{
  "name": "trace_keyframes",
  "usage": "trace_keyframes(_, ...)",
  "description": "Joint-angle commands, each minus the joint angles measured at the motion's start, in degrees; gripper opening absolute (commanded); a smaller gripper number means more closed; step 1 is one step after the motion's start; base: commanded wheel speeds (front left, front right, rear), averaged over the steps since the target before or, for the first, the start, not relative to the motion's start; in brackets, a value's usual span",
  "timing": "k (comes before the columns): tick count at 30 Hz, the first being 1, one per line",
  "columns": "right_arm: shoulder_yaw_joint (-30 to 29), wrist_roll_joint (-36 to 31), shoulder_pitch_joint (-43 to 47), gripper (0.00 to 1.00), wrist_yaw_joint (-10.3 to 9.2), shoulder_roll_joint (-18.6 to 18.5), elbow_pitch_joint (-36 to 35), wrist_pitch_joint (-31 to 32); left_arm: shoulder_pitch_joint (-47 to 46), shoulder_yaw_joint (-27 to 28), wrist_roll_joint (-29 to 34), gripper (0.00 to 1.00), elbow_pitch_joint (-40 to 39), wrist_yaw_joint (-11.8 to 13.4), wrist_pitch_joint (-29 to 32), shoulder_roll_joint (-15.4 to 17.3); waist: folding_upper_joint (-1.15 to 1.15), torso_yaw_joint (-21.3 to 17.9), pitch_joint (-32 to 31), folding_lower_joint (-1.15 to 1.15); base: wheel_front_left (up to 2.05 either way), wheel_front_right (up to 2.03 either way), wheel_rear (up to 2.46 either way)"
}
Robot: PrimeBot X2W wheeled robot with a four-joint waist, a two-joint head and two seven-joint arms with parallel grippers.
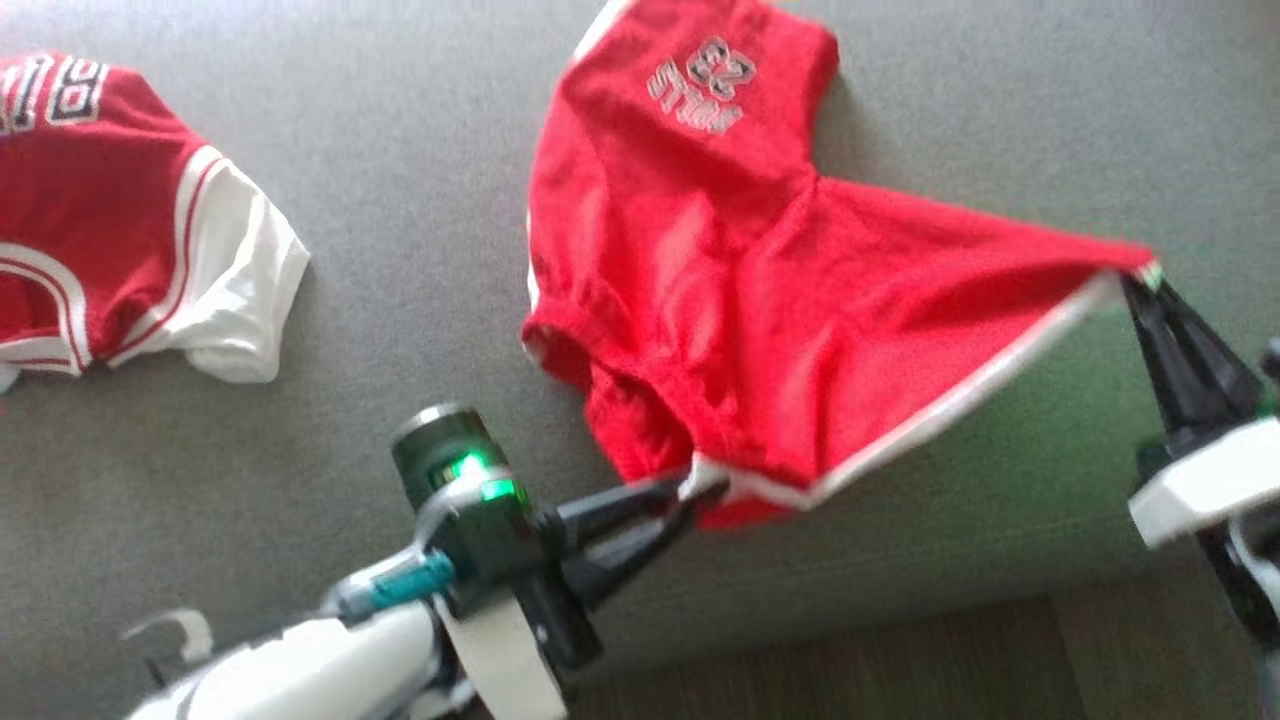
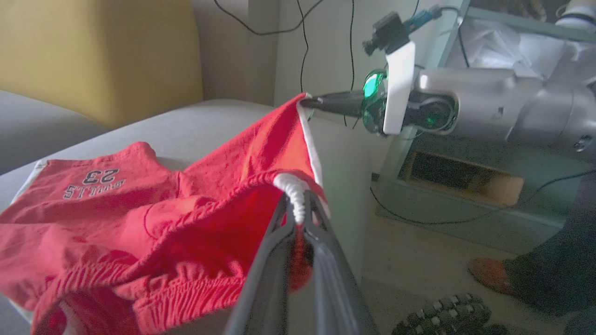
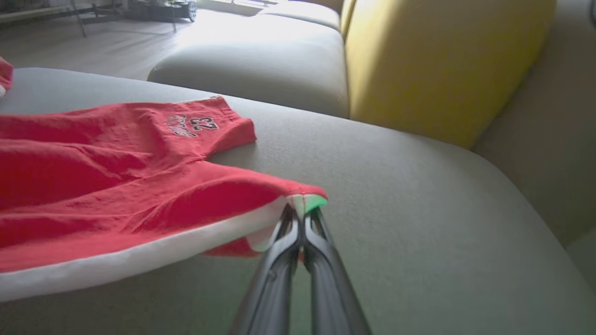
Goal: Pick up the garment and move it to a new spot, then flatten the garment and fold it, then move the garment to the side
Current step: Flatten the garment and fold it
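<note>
A pair of red shorts (image 1: 740, 300) with white side trim and a "23" print lies partly lifted over the grey sofa seat (image 1: 420, 200). My left gripper (image 1: 700, 490) is shut on the elastic waistband corner at the front, which the left wrist view shows as the white bunched edge (image 2: 293, 195) between the fingers. My right gripper (image 1: 1135, 285) is shut on the far right corner of the shorts (image 3: 305, 202), holding that white-trimmed edge stretched taut off the seat. The leg with the print rests flat on the cushion (image 3: 195, 123).
A second red and white jersey (image 1: 120, 230) lies on the seat at the far left. The cushion's front edge and wooden floor (image 1: 850, 660) are below. A yellow back cushion (image 3: 442, 60) stands behind. A person's shoe (image 2: 489, 274) and cables are on the floor.
</note>
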Motion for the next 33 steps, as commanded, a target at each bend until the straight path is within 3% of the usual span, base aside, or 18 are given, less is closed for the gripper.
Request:
trace_keyframes(1,-1.22,-0.45,2.05,0.0,-0.02,-0.19,-3.54,0.34,-0.87,1.15,1.19,0.0,-0.86,-0.34,-0.28,1.34,-0.01,0.2,-1.29,0.01,0.0,0.0,0.0)
trace_keyframes(6,-6.2,-1.51,6.65,0.0,-0.02,1.21,-8.7,1.86,3.03,3.67,-0.34,0.0,1.42,-0.34,-0.28,-1.91,-0.01,-0.02,-2.0,0.01,0.0,0.0,0.0)
trace_keyframes(13,-4.95,-3.29,0.12,0.0,-0.02,0.62,-9.29,5.55,7.48,12.24,-12.56,0.0,1.44,-0.34,-0.28,-9.66,-0.01,1.92,0.13,0.01,0.0,0.0,0.0)
trace_keyframes(25,2.12,-5.73,-26.59,0.0,-0.02,-2.29,5.35,13.16,7.75,22.61,-33.04,0.0,5.58,-0.34,-0.28,-21.0,-0.01,10.09,6.53,0.01,0.0,0.0,0.0)
trace_keyframes(33,11.27,-6.59,-40.96,0.0,-0.02,-3.49,18.71,13.58,7.43,24.75,-41.0,0.0,11.68,-0.34,-0.28,-26.18,-0.01,14.94,9.9,0.01,0.0,0.0,0.0)
